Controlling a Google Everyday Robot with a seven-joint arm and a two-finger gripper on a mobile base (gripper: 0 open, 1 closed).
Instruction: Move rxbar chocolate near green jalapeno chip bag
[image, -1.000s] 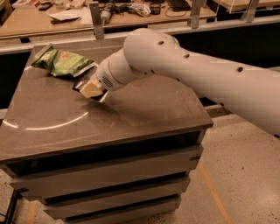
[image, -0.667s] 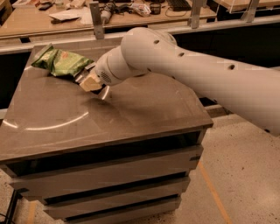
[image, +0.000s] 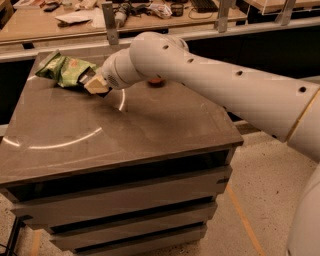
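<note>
Tabletop (image: 150, 125): dark brown, flat, glossy, marked with pale curved streaks (image: 65, 142) across the near left part. Set on a stack of grey-brown tiers (image: 125, 200) with dark gaps between.

Green jalapeno chip bag (image: 61, 70): crinkled, shiny, lying flat at the far left corner of the tabletop.

Gripper (image: 95, 86): at the end of the white arm (image: 225, 85), low over the far left part of the tabletop, just beside the right edge of the chip bag. Tan fingers (image: 96, 88) closed on a dark flat piece.

Rxbar chocolate (image: 88, 75): only a dark sliver visible, clamped at the gripper tip, touching or nearly touching the bag's right edge; print not legible.

Round orange object (image: 156, 80): on the far part of the tabletop, mostly hidden behind the arm, well apart from the bag.

Arm: thick, white, jointed, dotted with small dark holes, reaching in from the right side and crossing over the far right corner of the tabletop.

Room, behind: long light-wood workbench (image: 50, 27) with grey metal uprights (image: 110, 22) and scattered small clutter on top, too blurred to name.

Room, below right: speckled pale floor (image: 270, 190) with an orange line (image: 242, 215) running diagonally beside the stacked tiers.
</note>
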